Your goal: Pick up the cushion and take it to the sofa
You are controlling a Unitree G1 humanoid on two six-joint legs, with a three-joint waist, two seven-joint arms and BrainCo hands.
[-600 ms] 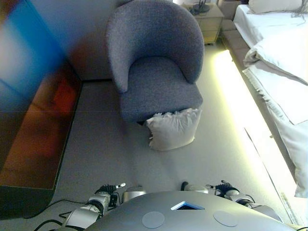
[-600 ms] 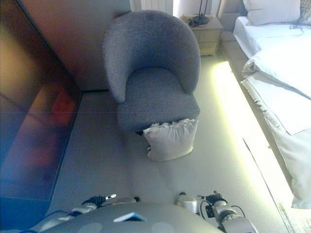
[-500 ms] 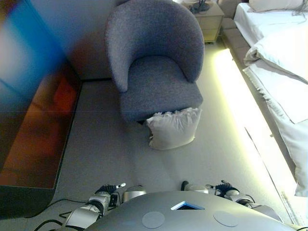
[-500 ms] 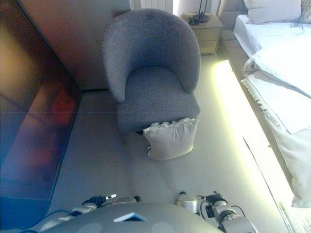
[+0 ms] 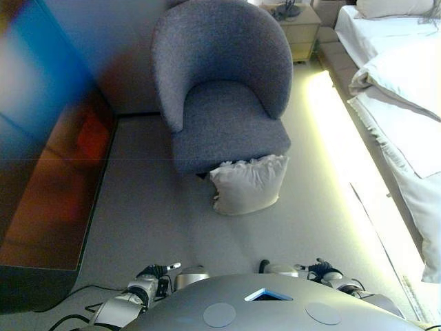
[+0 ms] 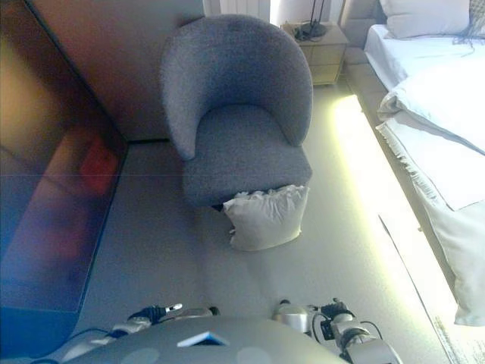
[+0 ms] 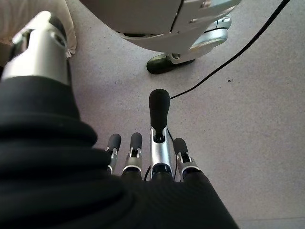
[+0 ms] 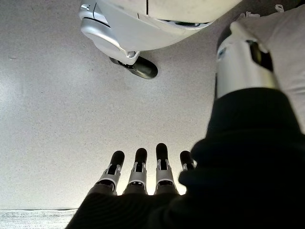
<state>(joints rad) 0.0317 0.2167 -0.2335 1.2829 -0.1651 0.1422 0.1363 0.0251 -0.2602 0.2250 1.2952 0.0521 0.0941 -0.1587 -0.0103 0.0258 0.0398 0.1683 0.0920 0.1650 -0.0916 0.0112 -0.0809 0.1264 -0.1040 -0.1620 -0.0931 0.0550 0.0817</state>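
Note:
A white cushion (image 5: 248,185) stands on the carpet, leaning against the front of the grey armchair (image 5: 224,103). It also shows in the right eye view (image 6: 265,218) and at the edge of the right wrist view (image 8: 286,38). My left hand (image 5: 153,274) hangs low at my side, far short of the cushion; its fingers (image 7: 159,143) are straight and hold nothing. My right hand (image 5: 321,269) hangs low on the other side, its fingers (image 8: 161,164) straight and empty. Both hands are above bare carpet.
A bed with white bedding (image 5: 400,89) runs along the right, with a lit strip (image 5: 337,138) along its base. A nightstand (image 5: 296,27) stands behind the armchair. A dark glossy screen (image 5: 48,172) lines the left side. Carpet (image 5: 151,207) lies between me and the cushion.

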